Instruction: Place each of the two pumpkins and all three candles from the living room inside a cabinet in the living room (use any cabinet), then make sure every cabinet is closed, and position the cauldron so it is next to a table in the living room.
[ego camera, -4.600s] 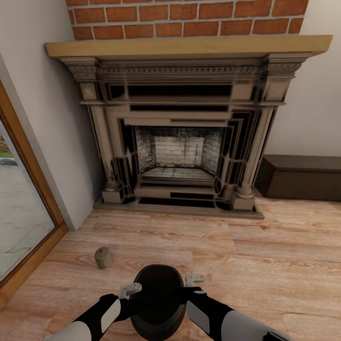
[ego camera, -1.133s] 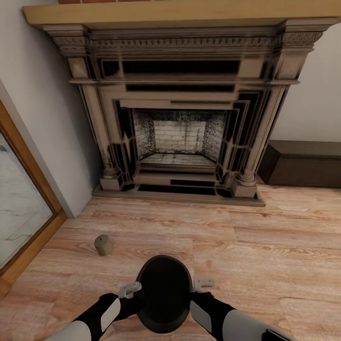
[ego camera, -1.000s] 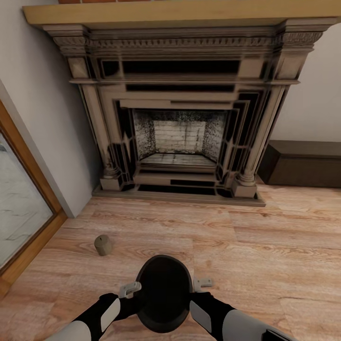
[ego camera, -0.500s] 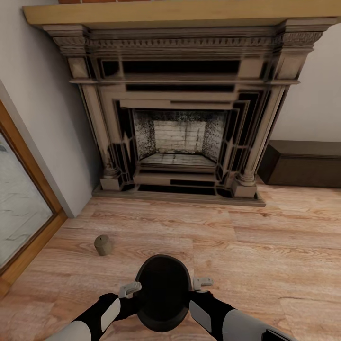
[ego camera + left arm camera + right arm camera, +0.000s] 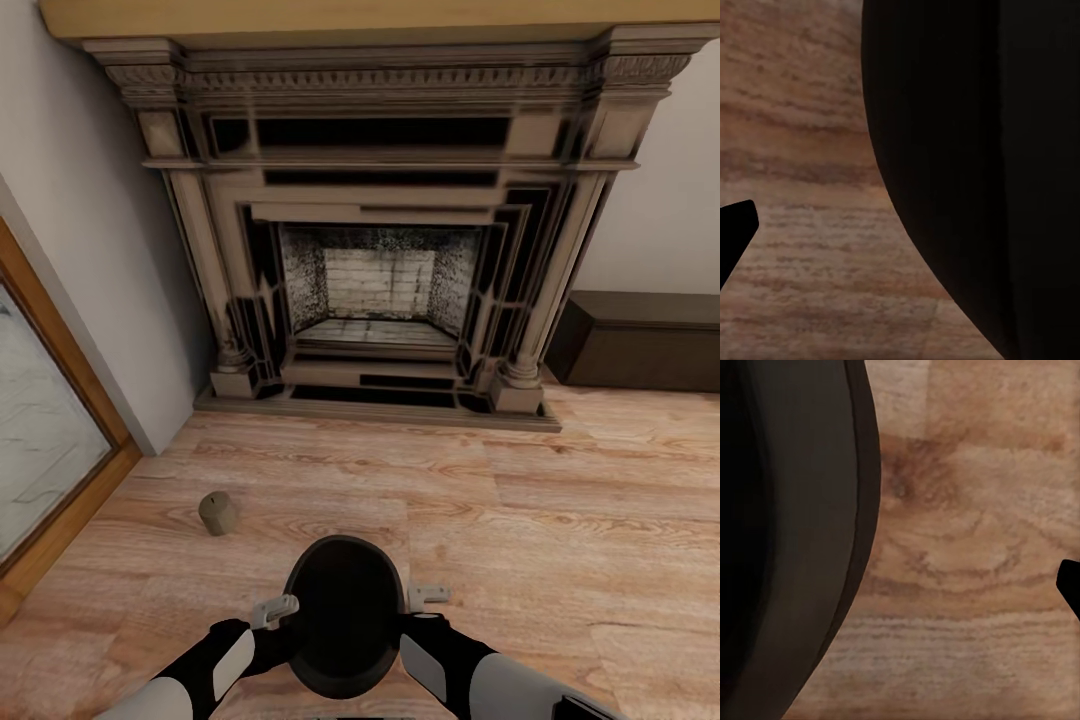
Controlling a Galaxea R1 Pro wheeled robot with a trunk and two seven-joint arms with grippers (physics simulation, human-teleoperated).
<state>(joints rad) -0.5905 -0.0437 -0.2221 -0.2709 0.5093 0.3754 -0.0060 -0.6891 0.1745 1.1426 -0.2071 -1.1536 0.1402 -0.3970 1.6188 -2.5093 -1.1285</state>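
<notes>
The black cauldron (image 5: 343, 615) hangs low in front of me in the head view, mouth facing the camera, between both arms. My left gripper (image 5: 274, 608) is just off its left side and my right gripper (image 5: 427, 595) just off its right side. Both look open. In the left wrist view the cauldron's wall (image 5: 1005, 150) stands well away from one dark fingertip (image 5: 733, 232), with bare floor between. The right wrist view shows the cauldron's rim (image 5: 832, 532) and a fingertip (image 5: 1071, 585), also apart. A beige candle (image 5: 217, 513) stands on the floor to the left. The dark-brown cabinet (image 5: 640, 340) is at the right wall, shut.
A big ornate fireplace (image 5: 375, 230) with a stone hearth step fills the wall ahead. A glass door with a wooden frame (image 5: 40, 440) runs along the left. Wooden floor (image 5: 560, 520) lies open between me and the hearth.
The view has tipped slightly downward, so the fireplace sits higher in the picture. The cauldron stays between my grippers; the right gripper's finger has shifted a little.
</notes>
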